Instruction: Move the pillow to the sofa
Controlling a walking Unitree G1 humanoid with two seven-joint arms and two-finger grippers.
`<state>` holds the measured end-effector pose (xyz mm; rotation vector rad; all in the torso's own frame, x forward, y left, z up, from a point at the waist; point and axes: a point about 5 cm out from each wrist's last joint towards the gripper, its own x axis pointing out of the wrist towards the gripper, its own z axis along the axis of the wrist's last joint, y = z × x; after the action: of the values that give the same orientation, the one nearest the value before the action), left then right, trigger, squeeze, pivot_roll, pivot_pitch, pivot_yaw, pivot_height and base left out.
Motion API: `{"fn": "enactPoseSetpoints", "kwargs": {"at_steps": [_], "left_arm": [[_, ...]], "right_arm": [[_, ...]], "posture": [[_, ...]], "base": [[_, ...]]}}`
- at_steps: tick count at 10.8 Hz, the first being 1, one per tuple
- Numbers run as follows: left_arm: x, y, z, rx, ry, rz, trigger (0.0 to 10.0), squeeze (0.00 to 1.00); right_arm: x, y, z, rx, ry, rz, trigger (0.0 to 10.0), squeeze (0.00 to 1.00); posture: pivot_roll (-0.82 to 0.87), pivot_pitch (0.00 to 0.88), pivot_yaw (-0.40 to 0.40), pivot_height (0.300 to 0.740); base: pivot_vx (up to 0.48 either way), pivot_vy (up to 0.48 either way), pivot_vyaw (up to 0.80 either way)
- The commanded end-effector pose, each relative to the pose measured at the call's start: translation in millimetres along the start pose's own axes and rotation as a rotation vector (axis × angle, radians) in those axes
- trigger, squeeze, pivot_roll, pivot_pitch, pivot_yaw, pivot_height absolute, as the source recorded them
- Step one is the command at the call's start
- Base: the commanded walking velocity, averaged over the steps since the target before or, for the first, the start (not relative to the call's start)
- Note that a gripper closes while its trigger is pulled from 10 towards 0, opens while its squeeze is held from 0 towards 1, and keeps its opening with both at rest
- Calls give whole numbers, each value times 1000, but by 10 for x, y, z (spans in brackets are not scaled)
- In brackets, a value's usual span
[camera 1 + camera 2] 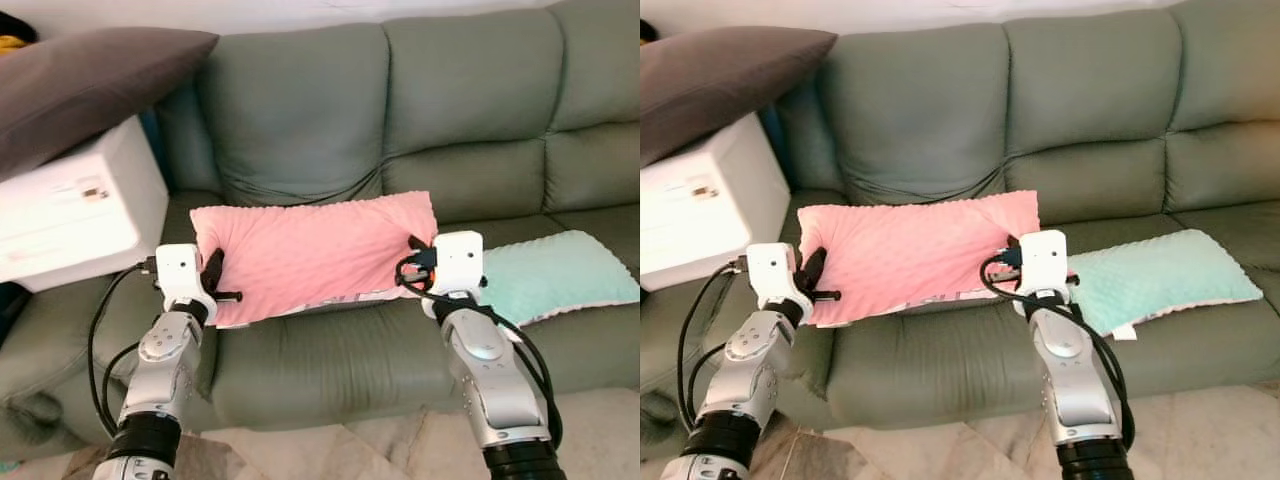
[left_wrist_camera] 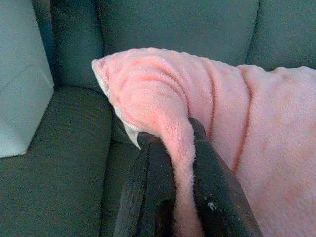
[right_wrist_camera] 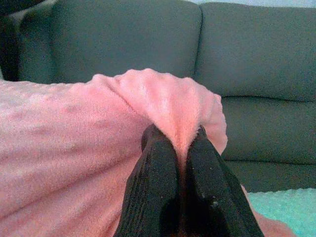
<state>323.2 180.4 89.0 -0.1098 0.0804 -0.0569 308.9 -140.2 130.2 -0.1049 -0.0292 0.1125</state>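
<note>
my left gripper (image 1: 213,283) is clenched on the left end of the pink pillow (image 1: 315,255); in the left wrist view a fold of the fleece is pinched between my two black fingers (image 2: 217,192). my right gripper (image 1: 420,262) is clenched on the pillow's right end, and the right wrist view shows the fabric bunched up into a ridge between its fingers (image 3: 153,192). both silver arms reach forward from the lower edge of the eye views, one at each end of the pillow.

the pillow is stretched flat between the two grips, over the front part of the seat of the green sofa (image 1: 350,370) (whether its underside rests on the cushion or hangs just above it, i cannot tell). a white underside shows along its near edge.

to the right, on the same seat, lies a mint-green pillow (image 1: 555,275), just beside the pink one. to the left, a white box (image 1: 75,205) stands on the sofa's left end, with a grey cushion (image 1: 85,80) lying on top of it. behind the pillow rise the sofa's back cushions (image 1: 450,90).
</note>
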Motion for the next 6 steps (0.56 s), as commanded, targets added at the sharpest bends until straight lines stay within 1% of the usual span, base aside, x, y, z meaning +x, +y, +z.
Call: {"fn": "enactPoseSetpoints", "kwargs": {"at_steps": [1, 6], "left_arm": [[10, 60, 72, 3, -26, 18, 10000, 0], [6, 60, 61, 4, -22, 16, 10000, 0]], "right_arm": [[13, 4, 126, 8, -47, 1, 10000, 0], [9, 3, 122, 11, -45, 1, 10000, 0]], "posture": [[-172, 0, 73, 740], [-172, 0, 75, 740]], "base": [[469, 0, 0], [467, 0, 0]]}}
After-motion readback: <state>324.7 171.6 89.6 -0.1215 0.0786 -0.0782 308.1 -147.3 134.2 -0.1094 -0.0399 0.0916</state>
